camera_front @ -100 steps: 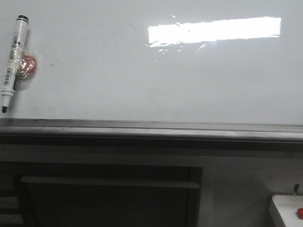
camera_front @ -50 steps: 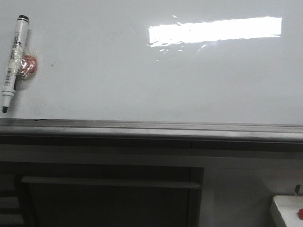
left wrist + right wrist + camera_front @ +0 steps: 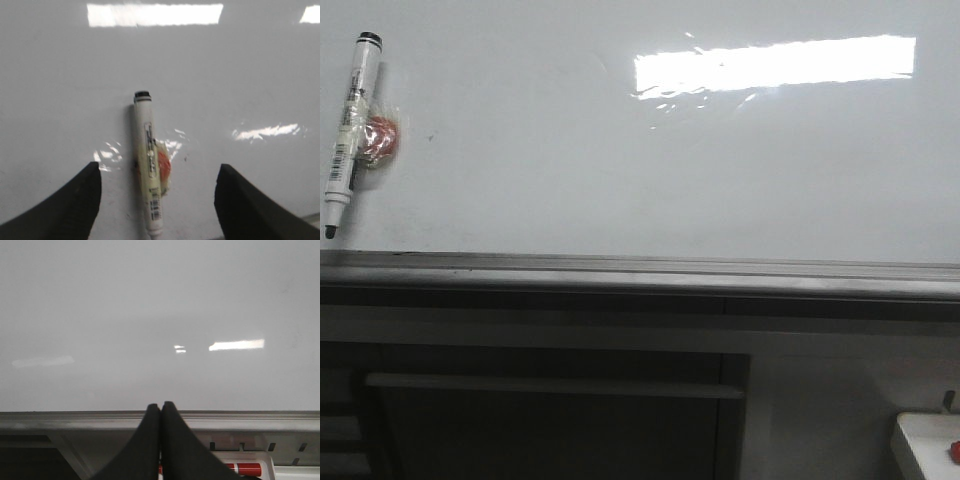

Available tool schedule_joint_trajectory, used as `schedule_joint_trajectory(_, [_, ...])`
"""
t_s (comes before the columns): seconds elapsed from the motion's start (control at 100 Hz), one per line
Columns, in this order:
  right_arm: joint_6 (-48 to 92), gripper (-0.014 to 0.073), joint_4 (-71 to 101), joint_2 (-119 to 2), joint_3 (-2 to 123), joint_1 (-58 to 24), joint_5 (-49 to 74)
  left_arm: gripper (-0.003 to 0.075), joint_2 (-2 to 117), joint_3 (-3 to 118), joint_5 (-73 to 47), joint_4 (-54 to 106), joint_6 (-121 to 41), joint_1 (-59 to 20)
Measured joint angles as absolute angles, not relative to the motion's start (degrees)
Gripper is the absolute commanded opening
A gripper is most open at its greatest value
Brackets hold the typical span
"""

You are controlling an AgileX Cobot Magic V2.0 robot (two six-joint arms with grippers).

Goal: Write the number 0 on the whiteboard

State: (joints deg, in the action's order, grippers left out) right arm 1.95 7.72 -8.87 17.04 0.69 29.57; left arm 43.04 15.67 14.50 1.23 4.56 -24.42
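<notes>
the whiteboard (image 3: pixel 620 170) lies flat, glossy and still blank, grey metal rim along its near edge. the marker (image 3: pixel 347 130) rests at its far left corner beside a small red and clear blob (image 3: pixel 380 138); a light, stiff, smooth plastic barrel, likely to roll, best pinched mid-body. the left tool (image 3: pixel 157 200) hangs released straddling it, fingers apart and not touching. the right tool (image 3: pixel 160 440) is clenched on nothing.

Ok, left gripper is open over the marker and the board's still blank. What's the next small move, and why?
Probably ease the left gripper down around the marker and close on its barrel. Its fingers stand wide apart on either side of the marker, which lies flat on the whiteboard. No stroke is drawn yet. The right gripper is shut and empty.
</notes>
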Motion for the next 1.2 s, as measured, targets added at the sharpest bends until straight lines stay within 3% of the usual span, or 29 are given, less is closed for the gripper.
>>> schedule_joint_trajectory(0.21, [2.0, -0.006, 7.8, -8.9, 17.0, 0.7, 29.6, 0.045, 54.9, 15.7, 20.5, 3.4, 4.7, -28.7])
schedule_joint_trajectory(0.61, [2.0, -0.006, 7.8, -8.9, 17.1, 0.7, 29.6, 0.0439, 68.1, 15.7, 29.7, 7.5, 4.7, -28.9])
schedule_joint_trajectory(0.7, [2.0, -0.006, 7.8, -8.9, 17.1, 0.7, 29.6, 0.0357, 69.4, 15.7, 30.3, 7.7, 4.7, -28.9])
schedule_joint_trajectory(0.85, [2.0, -0.006, 7.8, -8.9, 17.1, 0.7, 29.6, -0.0019, 70.4, 15.7, 30.5, 7.8, 4.7, -28.9])
schedule_joint_trajectory(1.2, [7.8, -0.006, 15.4, -9.0, 18.4, 0.0, 31.2, -0.002, 69.8, 15.7, 30.5, 0.0, 4.7, -28.9])
